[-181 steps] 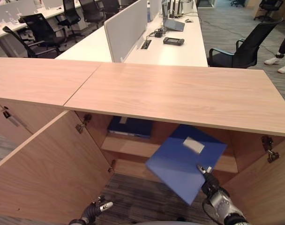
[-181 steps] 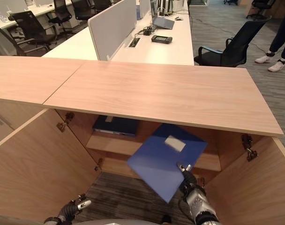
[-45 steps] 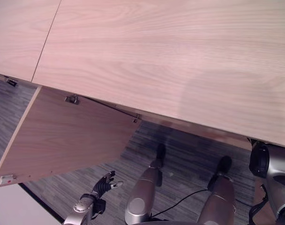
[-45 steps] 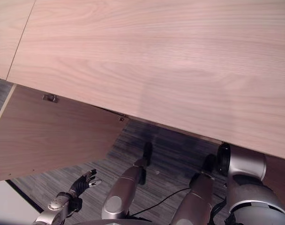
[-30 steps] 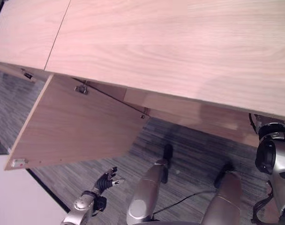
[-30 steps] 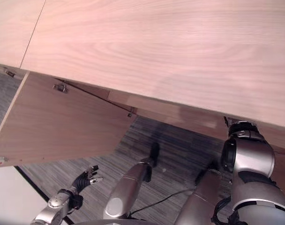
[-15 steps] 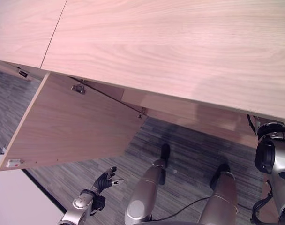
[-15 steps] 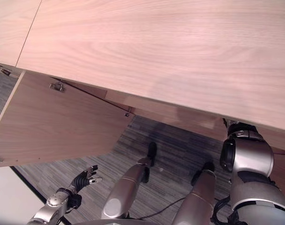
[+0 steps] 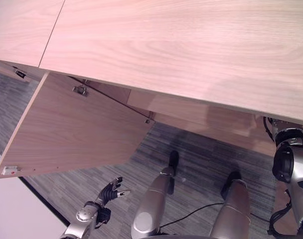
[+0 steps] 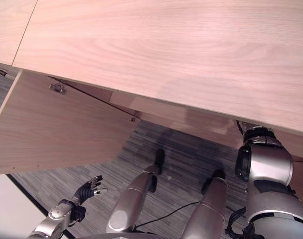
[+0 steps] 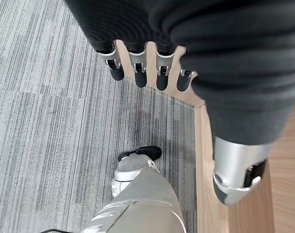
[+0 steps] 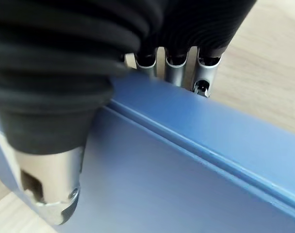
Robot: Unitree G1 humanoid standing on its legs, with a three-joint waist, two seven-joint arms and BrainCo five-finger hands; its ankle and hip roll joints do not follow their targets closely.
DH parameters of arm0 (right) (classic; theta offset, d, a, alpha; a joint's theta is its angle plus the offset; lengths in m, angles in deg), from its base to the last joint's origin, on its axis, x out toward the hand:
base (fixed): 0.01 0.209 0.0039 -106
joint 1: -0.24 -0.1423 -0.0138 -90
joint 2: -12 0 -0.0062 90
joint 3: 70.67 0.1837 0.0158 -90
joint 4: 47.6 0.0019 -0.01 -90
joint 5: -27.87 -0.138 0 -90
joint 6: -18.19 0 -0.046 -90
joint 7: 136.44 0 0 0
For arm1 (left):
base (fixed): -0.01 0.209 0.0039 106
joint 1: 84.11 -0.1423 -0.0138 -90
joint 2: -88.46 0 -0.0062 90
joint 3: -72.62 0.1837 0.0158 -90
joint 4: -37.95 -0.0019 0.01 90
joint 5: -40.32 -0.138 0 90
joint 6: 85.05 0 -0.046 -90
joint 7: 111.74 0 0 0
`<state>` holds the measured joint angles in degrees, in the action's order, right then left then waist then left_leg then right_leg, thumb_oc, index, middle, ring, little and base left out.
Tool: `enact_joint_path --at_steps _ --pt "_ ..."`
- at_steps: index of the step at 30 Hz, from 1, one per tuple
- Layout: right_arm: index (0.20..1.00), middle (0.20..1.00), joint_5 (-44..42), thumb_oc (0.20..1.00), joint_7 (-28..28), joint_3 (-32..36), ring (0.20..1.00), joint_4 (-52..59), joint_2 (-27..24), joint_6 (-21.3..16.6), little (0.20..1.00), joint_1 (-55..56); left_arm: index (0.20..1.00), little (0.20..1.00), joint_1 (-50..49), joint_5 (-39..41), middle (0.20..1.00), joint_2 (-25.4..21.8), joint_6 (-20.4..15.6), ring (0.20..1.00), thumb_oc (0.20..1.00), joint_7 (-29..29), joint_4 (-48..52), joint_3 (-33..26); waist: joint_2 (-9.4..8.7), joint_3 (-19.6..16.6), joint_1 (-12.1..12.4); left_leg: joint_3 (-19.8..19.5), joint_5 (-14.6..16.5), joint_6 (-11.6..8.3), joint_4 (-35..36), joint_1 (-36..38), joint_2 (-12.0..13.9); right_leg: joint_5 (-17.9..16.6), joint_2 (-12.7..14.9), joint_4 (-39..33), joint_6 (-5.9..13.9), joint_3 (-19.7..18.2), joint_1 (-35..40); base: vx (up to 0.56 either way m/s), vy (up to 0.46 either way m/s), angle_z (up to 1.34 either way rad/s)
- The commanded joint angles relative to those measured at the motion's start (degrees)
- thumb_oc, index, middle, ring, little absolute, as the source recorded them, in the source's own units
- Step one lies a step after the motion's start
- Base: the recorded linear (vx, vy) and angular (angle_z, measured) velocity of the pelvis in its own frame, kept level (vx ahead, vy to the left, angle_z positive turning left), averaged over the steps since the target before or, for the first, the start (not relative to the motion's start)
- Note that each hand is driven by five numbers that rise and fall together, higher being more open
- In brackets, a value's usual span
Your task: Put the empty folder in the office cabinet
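From the head views you cannot see inside the cabinet (image 9: pixel 201 55): its wide wooden top covers the shelves, and the right arm runs under the top's near edge at the right, so its hand is hidden there. In the right wrist view the blue folder (image 12: pixel 186 174) is cut off by the frame on several sides, and the fingers (image 12: pixel 175 73) of the right hand (image 12: pixel 45 194) dip behind its far edge, so you cannot tell how far they curl. The open left door (image 9: pixel 76 134) is cut off at the left edge.

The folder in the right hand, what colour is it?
Blue folder, clearest in the right wrist view.
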<state>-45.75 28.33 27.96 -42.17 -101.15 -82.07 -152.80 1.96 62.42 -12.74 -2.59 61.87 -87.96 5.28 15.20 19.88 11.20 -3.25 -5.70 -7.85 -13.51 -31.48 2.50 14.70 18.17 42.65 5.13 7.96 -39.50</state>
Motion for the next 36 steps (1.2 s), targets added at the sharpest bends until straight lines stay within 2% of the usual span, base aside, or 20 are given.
enact_joint_path --at_steps 1,4,6,7,8,9,10,14,15,16,19,20,21,23,30,36 --pt "1.0 1.0 6.17 1.0 -5.63 -2.41 1.0 -2.25 -7.44 0.71 1.0 -3.45 1.0 1.0 1.91 0.24 1.0 -3.8 -0.57 1.0 1.0 2.84 -4.2 -0.04 -0.76 0.17 -0.4 -1.38 11.16 -2.25 -6.66 1.23 2.94 2.88 -2.23 -5.44 2.64 0.35 6.21 0.08 -0.02 0.04" --pt "1.0 1.0 7.98 1.0 -8.02 -2.95 1.0 -1.87 -5.58 2.26 1.0 -4.51 1.0 1.0 1.78 -1.15 1.0 -4.59 -0.9 1.0 1.0 4.36 -4.78 -0.11 -1.06 0.84 -0.6 -1.02 9.7 -2.12 -5.95 1.23 2.97 1.18 -2.42 -6.04 2.24 0.74 5.9 -0.07 0.014 0.01" --pt "1.0 1.0 8.94 1.0 -9.35 -4.01 1.0 -4.26 -4.99 4.43 1.0 -5.76 1.0 1.0 2.52 -2.35 1.0 -4.49 -0.85 1.0 1.0 5.07 -5.98 0.74 -1.64 0.56 -0.76 -1.11 11.07 -2.32 -5.73 1.97 2.95 2.62 -2.66 -6.11 2.37 0.14 6.57 0.04 -0.011 0.0" --pt "1.0 1.0 8.99 1.0 -9.33 -4.06 1.0 -4.43 -5.06 4.53 1.0 -5.91 1.0 1.0 2.55 -2.41 1.0 -4.44 -0.9 1.0 1.0 5.14 -6.05 0.77 -1.47 0.96 -0.64 -0.89 9.59 -2.15 -5.57 1.49 2.97 0.95 -2.53 -6.46 2.1 0.66 6.09 0.01 -0.005 -0.08" --pt "1.0 1.0 8.95 1.0 -9.72 -4.32 1.0 -5.45 -5.16 5.13 1.0 -6.34 1.0 1.0 2.82 -2.75 1.0 -4.28 -0.78 1.0 1.0 5.31 -6.41 1.21 -1.72 0.51 -0.73 -1.06 11.01 -2.31 -5.48 2.13 2.97 2.52 -2.73 -6.36 2.35 0.2 6.73 -0.1 0.019 -0.14" --pt "1.0 1.0 8.52 1.0 -10.55 -4.18 1.0 -6.12 -4.93 5.15 1.0 -6.34 1.0 1.0 2.9 -2.84 1.0 -3.98 -0.86 1.0 1.0 5.6 -6.67 1.49 -1.63 0.86 -0.64 -0.84 9.53 -2.12 -5.29 1.66 3.01 0.87 -2.64 -6.83 2.09 0.77 6.43 0.11 -0.027 -0.14" --pt "1.0 1.0 8.26 1.0 -10.94 -3.99 1.0 -6.59 -4.58 5.36 1.0 -6.32 1.0 1.0 3.03 -3.13 1.0 -3.64 -0.8 1.0 1.0 5.78 -7.1 1.7 -1.75 0.41 -0.75 -1.07 10.97 -2.27 -5.28 2.34 3.0 2.45 -2.83 -6.73 2.34 0.24 7.13 -0.01 0.003 -0.08" --pt "1.0 1.0 8.19 1.0 -13.52 -3.64 1.0 -8.15 -4.03 6.21 1.0 -6.45 1.0 1.0 3.45 -3.2 1.0 -2.25 -0.55 1.0 1.0 6.27 -8.18 2.41 -1.68 0.45 -0.58 -1.04 9.4 -2.06 -4.49 2.58 2.97 0.65 -2.75 -7.76 2.18 0.87 7.64 -0.02 0.012 -0.01" --pt "1.0 1.0 8.22 1.0 -13.55 -3.65 1.0 -8.13 -4.08 6.24 1.0 -6.51 1.0 1.0 3.55 -3.18 1.0 -2.2 -0.55 1.0 1.0 6.27 -8.23 2.44 -1.78 0.11 -0.68 -1.26 10.58 -2.19 -4.46 3.07 2.96 1.99 -2.91 -7.63 2.42 0.38 8.16 0.0 0.0 0.0" --pt "1.0 1.0 8.12 1.0 -14.41 -3.43 1.0 -8.22 -3.84 6.07 1.0 -6.04 1.0 1.0 3.57 -2.93 1.0 -1.9 -0.68 1.0 1.0 6.5 -8.15 2.63 -1.69 0.46 -0.55 -1.18 9.35 -2.01 -4.36 2.85 2.97 0.56 -2.74 -8.03 2.21 0.87 8.08 0.0 0.0 0.0" --pt "1.0 1.0 7.98 1.0 -15.16 -3.13 1.0 -8.0 -2.87 6.12 1.0 -5.29 1.0 1.0 3.66 -2.74 1.0 -1.52 -0.7 1.0 1.0 6.54 -8.14 2.99 -1.69 0.36 -0.48 -1.23 9.22 -1.95 -3.91 3.31 2.85 0.52 -2.71 -8.43 2.26 0.96 8.62 0.0 0.0 -0.02" --pt "1.0 1.0 8.0 1.0 -15.21 -3.13 1.0 -7.92 -2.87 6.13 1.0 -5.28 1.0 1.0 3.72 -2.73 1.0 -1.49 -0.69 1.0 1.0 6.54 -8.17 2.99 -1.83 -0.01 -0.58 -1.43 10.4 -2.07 -3.86 3.81 2.84 1.86 -2.86 -8.31 2.49 0.46 9.12 0.1 -0.017 0.0" --pt "1.0 1.0 7.99 1.0 -15.45 -3.0 1.0 -7.82 -2.57 6.05 1.0 -5.02 1.0 1.0 3.74 -2.72 1.0 -1.34 -0.62 1.0 1.0 6.53 -8.19 3.11 -1.84 -0.03 -0.55 -1.45 10.37 -2.05 -3.76 3.93 2.79 1.81 -2.82 -8.37 2.5 0.45 9.27 0.0 0.0 0.0" --pt "1.0 1.0 8.32 1.0 -16.1 -2.61 1.0 -7.92 -1.67 6.04 1.0 -4.0 1.0 1.0 3.91 -2.56 1.0 -0.89 -0.63 1.0 1.0 6.64 -8.3 3.36 -1.61 0.26 -0.43 -1.37 8.87 -1.81 -3.25 3.81 2.79 -0.01 -2.67 -8.98 2.32 1.02 9.08 -0.09 0.031 0.02" --pt "1.0 1.0 8.34 1.0 -16.91 -1.07 1.0 -7.66 1.46 5.66 1.0 0.19 1.0 1.0 3.99 -1.32 1.0 0.34 -0.63 1.0 1.0 6.85 -8.89 3.13 -1.75 0.09 -0.46 -1.41 8.55 -1.74 -2.22 4.88 2.86 -0.25 -2.89 -9.98 2.43 1.31 10.43 0.0 0.001 0.0" --pt "1.0 1.0 9.46 1.0 -17.75 1.19 1.0 -7.63 7.36 5.39 1.0 7.44 1.0 1.0 4.39 -0.04 1.0 2.13 -0.45 1.0 1.0 7.05 -9.01 2.96 -1.77 0.09 -0.66 -1.61 7.72 -1.74 0.53 6.9 3.21 -0.99 -3.31 -12.1 2.7 1.7 12.09 0.0 0.0 0.0"
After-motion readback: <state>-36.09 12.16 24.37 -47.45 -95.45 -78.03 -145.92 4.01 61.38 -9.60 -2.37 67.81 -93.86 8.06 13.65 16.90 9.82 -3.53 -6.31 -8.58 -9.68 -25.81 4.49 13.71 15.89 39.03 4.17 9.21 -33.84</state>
